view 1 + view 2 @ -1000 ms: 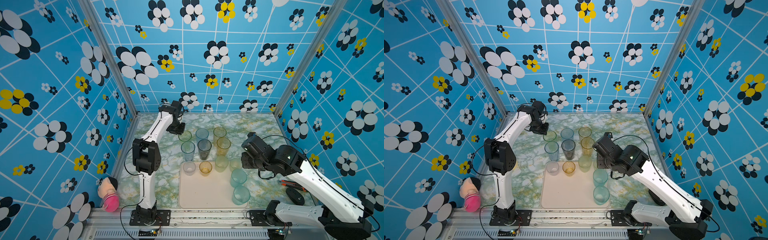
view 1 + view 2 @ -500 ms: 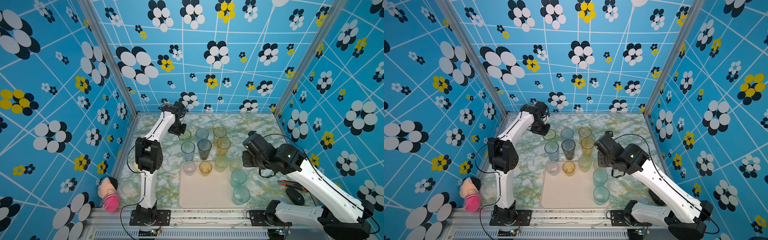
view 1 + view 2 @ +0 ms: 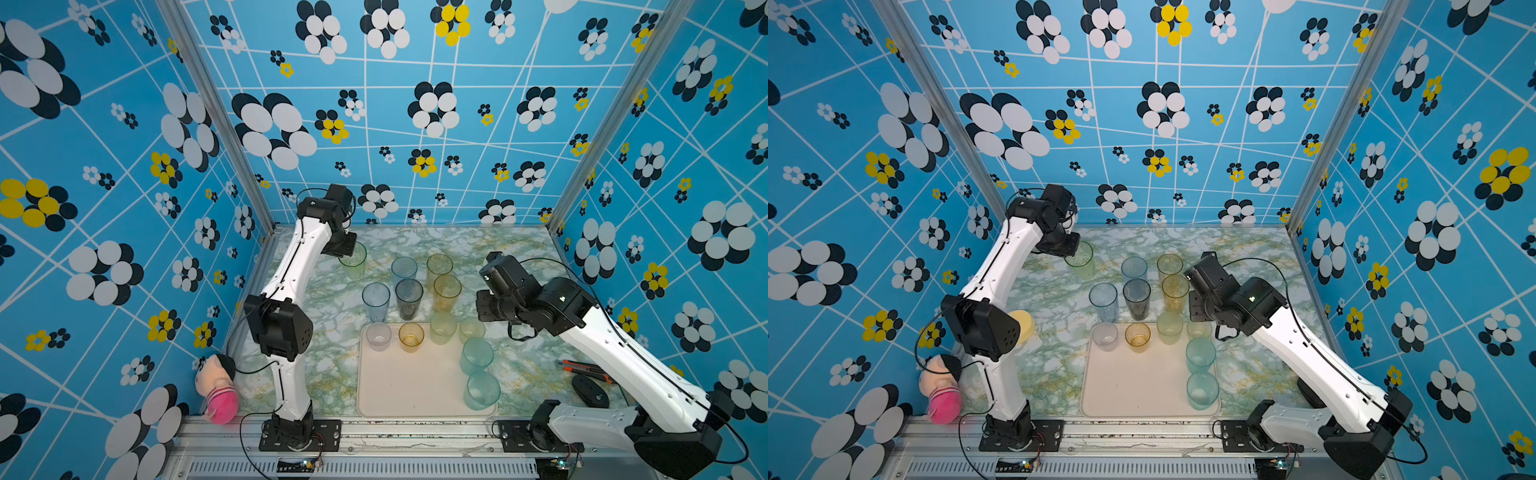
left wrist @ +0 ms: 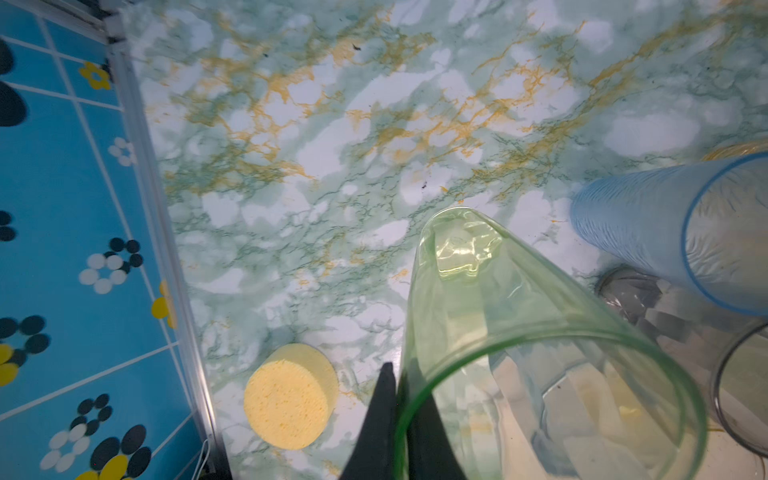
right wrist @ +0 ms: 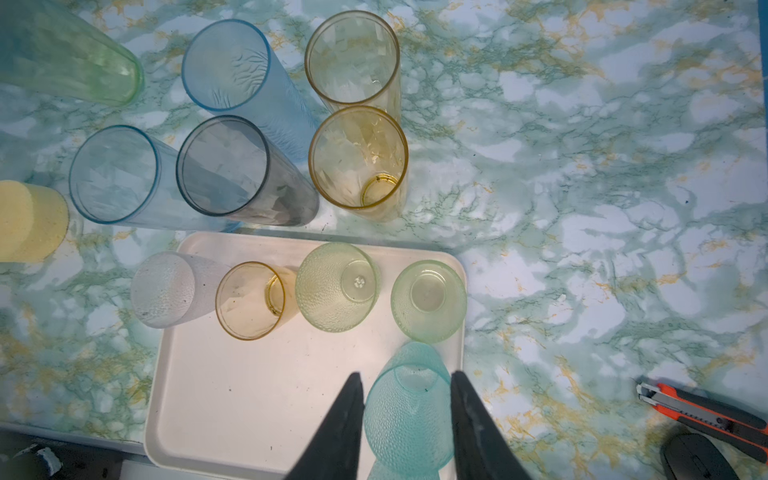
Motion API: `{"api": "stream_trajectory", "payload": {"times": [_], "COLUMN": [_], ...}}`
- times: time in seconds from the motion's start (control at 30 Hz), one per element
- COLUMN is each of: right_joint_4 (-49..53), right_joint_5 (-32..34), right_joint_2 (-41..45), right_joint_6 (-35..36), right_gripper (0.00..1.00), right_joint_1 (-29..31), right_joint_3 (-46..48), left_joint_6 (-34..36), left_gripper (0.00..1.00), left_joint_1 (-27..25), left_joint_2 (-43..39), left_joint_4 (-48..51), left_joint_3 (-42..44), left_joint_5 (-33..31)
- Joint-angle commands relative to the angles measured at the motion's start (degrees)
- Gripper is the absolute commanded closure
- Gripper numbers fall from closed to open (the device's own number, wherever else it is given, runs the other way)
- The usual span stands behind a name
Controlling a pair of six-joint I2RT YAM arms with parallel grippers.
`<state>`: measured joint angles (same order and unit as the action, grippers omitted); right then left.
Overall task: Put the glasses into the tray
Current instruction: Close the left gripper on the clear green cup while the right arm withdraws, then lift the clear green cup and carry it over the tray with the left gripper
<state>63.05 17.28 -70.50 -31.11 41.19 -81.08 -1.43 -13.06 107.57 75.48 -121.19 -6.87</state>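
The step in hand is the pick-up of the tall green tumbler (image 3: 354,261). It is at the back left of the marble table (image 3: 511,257), close beside the other tall glasses and well away from the cream-pink tray (image 3: 399,390) at the front. The left gripper (image 4: 400,386) is clamped on the tumbler's rim, with one finger outside the wall and one inside. The base has left the table.

Six glasses are in the tray. Across its far edge are a short clear one (image 3: 378,336), a short amber one (image 3: 411,336) and two pale green ones (image 3: 442,328). Down its right side are two teal ones (image 3: 476,355). Five tall tumblers wait on the table just behind it: two blue (image 3: 375,299), one smoky grey (image 3: 409,297) and two amber (image 3: 447,291). By my judgement the task is about half done.

The right gripper (image 5: 405,374) hangs over the tray's right side with its jaws apart. In the right wrist view a teal tumbler shows between them, but I cannot tell whether they touch it.

The next move calls for lifting the green tumbler further up until it clears the rims of its neighbours. It then has to be carried forward over or around the cluster and set upright on the bare middle of the tray. A rim pinch on a tall glass lets it swing, so the carry wants to be slow. The yellow sponge disc (image 4: 291,397) near the left wall is not part of the job.
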Motion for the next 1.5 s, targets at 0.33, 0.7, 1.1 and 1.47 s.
{"api": "stream_trajectory", "payload": {"times": [0.33,0.7,1.1,1.47], "right_joint_4": [-5.0,-5.1,-4.4,-3.5], "right_joint_5": [-6.2,-15.5,-15.8,-15.1], "right_joint_2": [-2.9,-10.8,-11.8,-12.4], "right_joint_6": [10.0,12.1,13.4,14.3], "right_gripper": [0.64,0.66,0.66,0.66], "right_joint_1": [-13.0,-14.9,-14.9,-14.9], "right_joint_3": [-7.6,-14.4,-14.4,-15.4], "left_joint_6": [-14.9,-34.0,-35.1,-30.5], "left_gripper": [1.00,1.00,1.00,1.00], "left_joint_1": [-18.1,-36.4,-37.3,-43.0], "left_joint_2": [-28.3,-37.9,-34.9,-20.7], "left_joint_4": [18.8,2.8,-10.6,-7.7], "left_joint_3": [19.3,46.9,53.7,37.2], "left_joint_5": [-6.9,-3.7,-1.7,2.5]}}
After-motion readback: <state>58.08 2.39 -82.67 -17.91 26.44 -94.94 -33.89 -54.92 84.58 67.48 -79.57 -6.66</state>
